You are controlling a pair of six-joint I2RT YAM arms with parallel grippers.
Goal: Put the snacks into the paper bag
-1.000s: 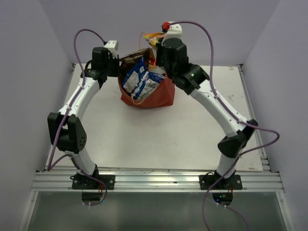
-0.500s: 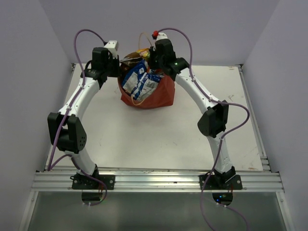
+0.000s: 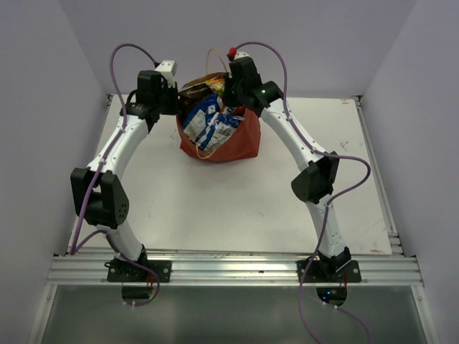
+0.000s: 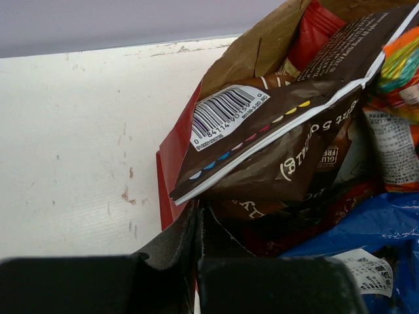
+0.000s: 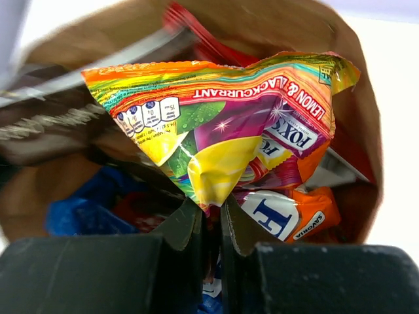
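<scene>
The paper bag (image 3: 229, 147) sits toward 12 o'clock on the table (image 3: 215, 208), crammed full. The left gripper (image 4: 198, 261) is pinched shut on its rim at 10 o'clock. The right gripper (image 5: 211, 229), nearly closed, grips the candy bag (image 5: 222, 131), marked "FOX'S" and "LEMON & BLACKCURRANT", at the mouth. Released this high, it may perch on the barcoded brown chip bag (image 4: 275, 144) and slide out.

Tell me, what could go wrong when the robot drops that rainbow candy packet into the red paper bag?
1. The red paper shopping bag looks stuffed. The brown crinkly chip bag already pokes over its rim, so the orange-yellow-pink candy packet pinched by the right gripper might land on top and slide out.
2. The left gripper seems to pinch the bag's edge; letting go could let it sag and spill.
</scene>
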